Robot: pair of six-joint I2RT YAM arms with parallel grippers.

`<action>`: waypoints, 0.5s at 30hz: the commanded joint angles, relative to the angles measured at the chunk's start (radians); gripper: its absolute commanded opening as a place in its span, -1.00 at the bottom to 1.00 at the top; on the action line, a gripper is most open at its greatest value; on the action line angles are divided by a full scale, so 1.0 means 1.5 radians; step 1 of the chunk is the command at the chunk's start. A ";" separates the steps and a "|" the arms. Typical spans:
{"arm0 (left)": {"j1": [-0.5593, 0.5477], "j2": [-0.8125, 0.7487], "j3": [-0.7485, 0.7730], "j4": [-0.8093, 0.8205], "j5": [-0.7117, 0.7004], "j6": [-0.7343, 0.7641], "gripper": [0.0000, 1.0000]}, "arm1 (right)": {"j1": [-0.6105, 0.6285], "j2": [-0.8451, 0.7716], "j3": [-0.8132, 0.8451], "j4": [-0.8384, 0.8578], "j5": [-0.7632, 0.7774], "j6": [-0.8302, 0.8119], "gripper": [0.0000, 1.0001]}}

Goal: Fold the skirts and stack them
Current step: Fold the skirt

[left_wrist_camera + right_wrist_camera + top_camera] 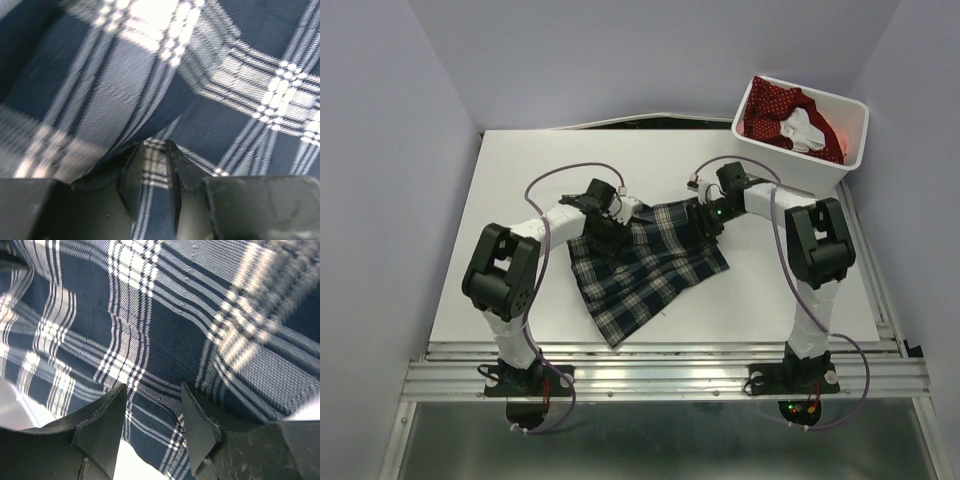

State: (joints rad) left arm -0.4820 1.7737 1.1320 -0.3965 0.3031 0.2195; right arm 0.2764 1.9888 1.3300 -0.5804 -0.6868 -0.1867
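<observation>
White tabletop (520,170) is carrying the pleated navy plaid cloth skirt (640,275), spread between the arms. It is probably handling limp and light. Left gripper (154,150) is hovering part open over the cloth. Right gripper (152,395) is hovering parted over the cloth. Waistband corners are looking the best hold.

Lab rig: plain walls (380,150), aluminium rail (660,378)

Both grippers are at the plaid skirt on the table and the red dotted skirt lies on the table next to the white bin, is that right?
No. The red dotted skirt sits inside the white bin, not beside it; the top external view shows it. The left gripper and right gripper are at the plaid skirt on the table.
</observation>
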 commanded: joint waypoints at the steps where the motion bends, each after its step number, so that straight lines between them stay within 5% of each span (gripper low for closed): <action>1: 0.065 -0.014 0.031 0.015 -0.016 -0.037 -0.28 | -0.003 0.103 0.163 0.064 0.072 0.041 0.07; 8: 0.023 -0.134 0.062 0.053 -0.020 -0.037 0.02 | -0.003 0.090 0.313 0.063 0.011 0.171 0.10; 15: -0.127 -0.084 0.147 0.075 -0.173 -0.024 0.18 | -0.003 -0.127 0.033 0.225 0.059 0.423 -0.03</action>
State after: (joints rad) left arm -0.5880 1.5963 1.2793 -0.3103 0.1513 0.1814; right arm 0.2726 1.9854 1.5612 -0.4156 -0.6376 0.2054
